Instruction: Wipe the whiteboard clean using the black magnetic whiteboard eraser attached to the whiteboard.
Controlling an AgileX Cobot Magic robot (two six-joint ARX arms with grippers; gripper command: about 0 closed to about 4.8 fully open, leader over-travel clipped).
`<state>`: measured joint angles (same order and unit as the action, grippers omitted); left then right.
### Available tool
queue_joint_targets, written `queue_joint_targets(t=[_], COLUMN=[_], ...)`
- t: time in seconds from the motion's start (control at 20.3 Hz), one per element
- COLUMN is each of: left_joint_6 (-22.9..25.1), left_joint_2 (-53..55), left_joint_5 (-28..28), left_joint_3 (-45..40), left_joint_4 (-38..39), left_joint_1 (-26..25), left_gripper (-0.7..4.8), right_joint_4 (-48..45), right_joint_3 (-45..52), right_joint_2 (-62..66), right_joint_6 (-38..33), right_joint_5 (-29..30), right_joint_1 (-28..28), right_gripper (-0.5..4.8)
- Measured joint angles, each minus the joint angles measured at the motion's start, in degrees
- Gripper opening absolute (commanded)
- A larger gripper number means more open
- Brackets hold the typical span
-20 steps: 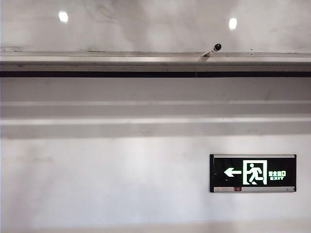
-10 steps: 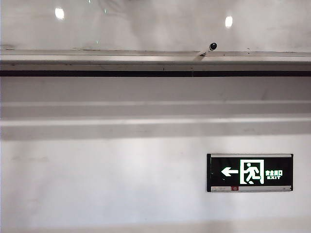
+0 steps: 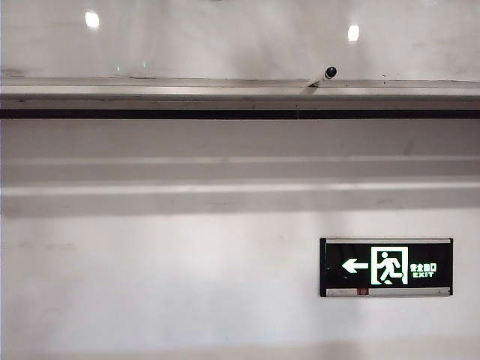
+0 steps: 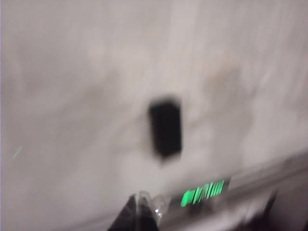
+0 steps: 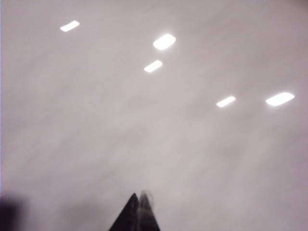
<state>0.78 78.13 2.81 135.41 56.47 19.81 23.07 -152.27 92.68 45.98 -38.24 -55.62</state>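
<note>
Your whiteboard (image 3: 225, 41) sits above its ledge (image 3: 225, 91); eraser (image 4: 165, 127) clings there, apart from left gripper (image 4: 139, 211). Right gripper (image 5: 138, 211) faces bare board. Both jaws pressed together.

The dark two-finger left hand (image 4: 139, 211) has its fingertips pressed together; the dark two-finger right hand (image 5: 139, 211) is likewise closed, gripping nothing.

Black eraser (image 4: 165, 127) on the whiteboard (image 3: 225, 41)
Glossy grey-white panel, faintly smudged; the blurred rectangular eraser sits upright on its surface, above the silver ledge (image 3: 187, 91).
</note>
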Motion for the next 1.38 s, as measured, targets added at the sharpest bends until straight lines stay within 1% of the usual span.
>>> queue_joint_targets(t=[0.05,0.1,0.15,0.2,0.3,0.34,0.39,0.44,0.49,0.54,0.59,0.64,0.69,0.74,0.84,0.93,1.08,1.13,1.18,1.23,1.28,1.38], left_joint_6=[0.9,1.3,1.8,2.0,2.0,1.7,1.2,0.7,0.6,0.4,-0.6,-2.0,-2.8,-4.7,-5.3,-5.3,-5.4,-5.6,-5.6,-5.6,-5.6,-5.6], left_joint_2=[-2.9,-4.8,-10.5,-14.4,-25.8,-32.2,-35.7,-45.5,-49.2,-56.6,-62.2,-66.8,-68.5,-71.9,-74.3,-74.5,-74.5,-74.5,-74.4,-74.4,-74.4,-74.4], left_joint_5=[-0.1,-0.2,-0.3,-0.3,-0.5,-0.4,-0.4,-0.4,-0.4,-0.3,-0.3,-0.3,-0.3,-0.3,-0.3,-0.3,-0.3,-0.3,-0.4,-0.5,-1.4,-2.9], left_joint_3=[-1.9,-3.5,-8.8,-12.9,-25.7,-32.7,-36.3,-48.2,-52.4,-60.7,-67.0,-71.8,-73.7,-78.5,-82.9,-86.0,-93.0,-97.4,-100.2,-103.1,-105.8,-109.7], left_joint_4=[3.2,4.4,5.8,4.9,2.4,1.9,0.9,-5.3,-6.5,-11.8,-16.0,-17.7,-17.8,-19.0,-18.4,-18.7,-21.7,-23.5,-25.7,-29.7,-33.5,-37.7], left_joint_1=[0.0,0.0,0.0,0.0,0.0,0.0,0.0,0.0,0.0,0.0,0.0,0.0,0.0,0.0,0.0,0.0,0.0,0.0,0.0,0.0,0.0,0.0], left_gripper=[-0.06,-0.06,-0.06,-0.06,-0.06,-0.06,-0.06,-0.06,-0.06,-0.06,-0.06,-0.06,-0.06,-0.06,-0.06,-0.06,-0.06,-0.06,-0.06,-0.06,-0.06,-0.05], right_joint_4=[6.8,11.0,21.2,26.4,37.9,41.7,44.2,47.0,47.8,49.3,50.2,51.5,52.5,54.9,56.7,57.0,56.9,56.7,56.0,54.8,50.8,38.4], right_joint_3=[0.0,0.0,-0.1,-0.1,0.0,0.0,0.1,0.1,0.1,0.1,0.1,0.0,-0.1,0.0,0.1,1.0,7.9,13.3,19.5,26.8,35.9,53.8], right_joint_2=[-0.8,-1.4,-2.6,-3.1,-3.9,-4.3,-4.8,-5.7,-6.1,-7.3,-7.9,-8.5,-8.8,-9.3,-9.6,-10.7,-15.5,-18.7,-21.9,-25.5,-29.9,-39.3], right_joint_6=[-4.8,-7.6,-13.6,-16.6,-23.6,-26.5,-28.5,-31.1,-31.7,-32.3,-32.5,-33.1,-33.6,-34.5,-35.6,-36.7,-37.3,-37.6,-38.2,-38.4,-38.6,-38.7], right_joint_5=[0.8,1.0,1.8,2.0,2.4,3.1,3.9,5.1,5.3,5.6,6.5,7.5,8.2,9.6,10.4,12.0,12.8,13.6,13.9,13.9,14.1,15.6], right_joint_1=[0.0,0.0,0.0,0.0,0.0,0.0,0.0,0.0,0.0,0.0,0.0,0.0,0.0,-0.2,-0.3,-0.3,-0.3,-0.4,-0.4,-0.4,-0.4,-0.4], right_gripper=[-0.01,-0.01,-0.01,-0.01,-0.01,-0.01,-0.01,-0.01,-0.01,-0.01,-0.01,-0.01,-0.01,-0.01,-0.01,-0.01,-0.01,-0.01,-0.01,-0.01,-0.01,-0.01])
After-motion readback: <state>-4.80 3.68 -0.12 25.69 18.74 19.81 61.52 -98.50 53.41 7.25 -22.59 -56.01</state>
